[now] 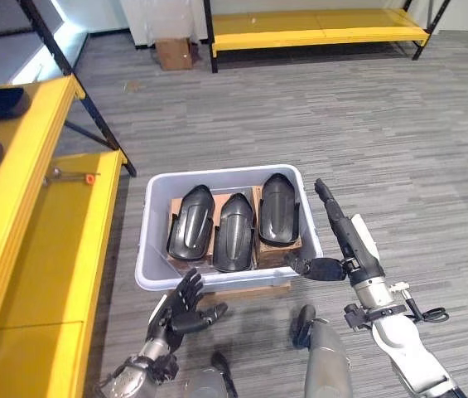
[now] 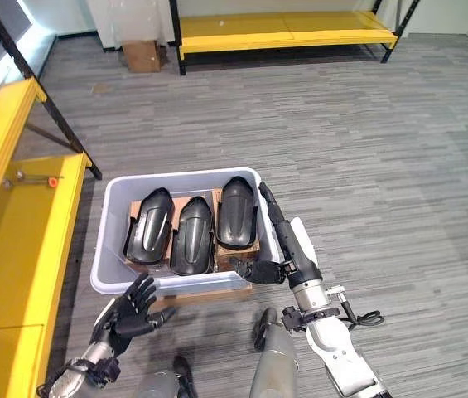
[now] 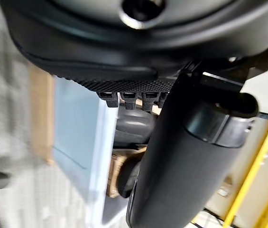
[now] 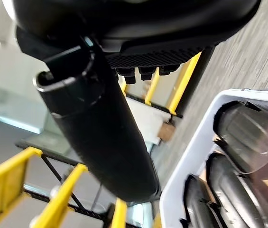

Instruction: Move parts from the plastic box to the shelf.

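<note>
Now both hands are empty: left hand [image 1: 185, 311] fingers spread at the box's [image 1: 152, 269] 6 o'clock, right hand [image 1: 341, 236] straight at 3. Probably grab one black part [image 1: 235, 232] firmly by both sides.

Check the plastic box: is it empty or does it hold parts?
Not empty. The plastic box holds three dark parts side by side on brown cardboard; neither open hand, left or right, holds any.
</note>
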